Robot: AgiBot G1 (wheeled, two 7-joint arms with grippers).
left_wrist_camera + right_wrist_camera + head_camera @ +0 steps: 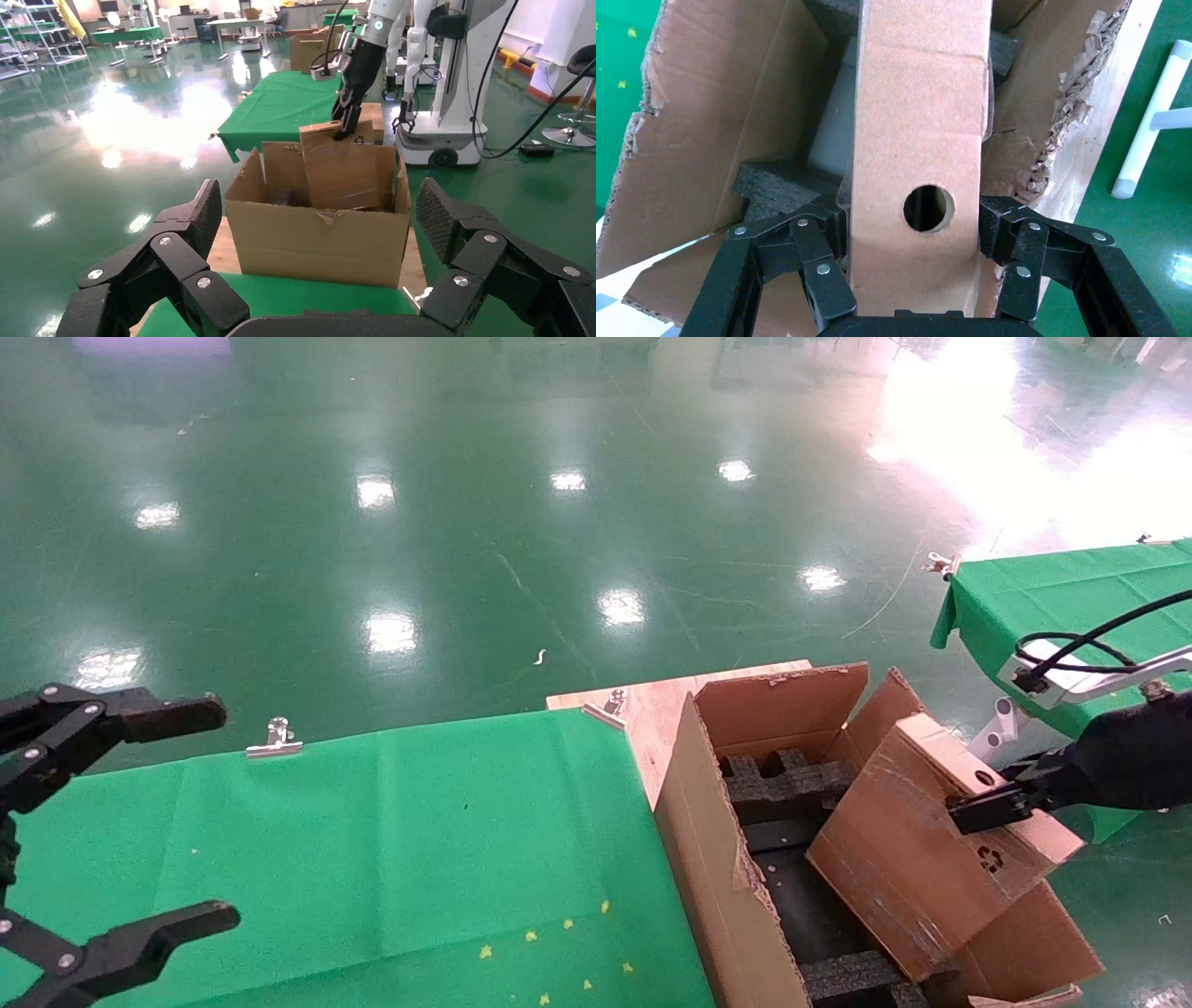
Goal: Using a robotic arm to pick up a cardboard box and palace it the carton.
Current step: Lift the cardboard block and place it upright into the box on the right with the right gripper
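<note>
**Head view: small box held tilted in the mouth of the big carton**

Head view has the cardboard box (917, 840) gripped by the right gripper (987, 805), tilted, with its lower end down inside the carton (717, 859) and its upper end poking above the rim. You can see the round hole on its narrow top face and the little recycling mark on the side. The right wrist view is the clearest one: the fingers (821, 260) are clamped on both sides of the cardboard box (919, 140), one pad on each flat face, hole right between them. Below it there's black foam (779, 186) sitting in the carton (701, 126), and the flaps are pretty ragged along the edges.

From the left wrist view, the cardboard box (344, 172) stands up out of the carton (316, 242), with the robotic arm (362, 67) coming down onto its top edge.

The carton sits on a wooden board (652, 710) at the end of a table with a green cloth (372, 859), which is held on by metal clips (273, 740). Another green-covered table (1052, 598) is off to the right, on a shiny green floor.

The left gripper (112, 822) is parked over the near left corner of the green cloth, fingers (186, 228) spread wide, holding nothing.
</note>
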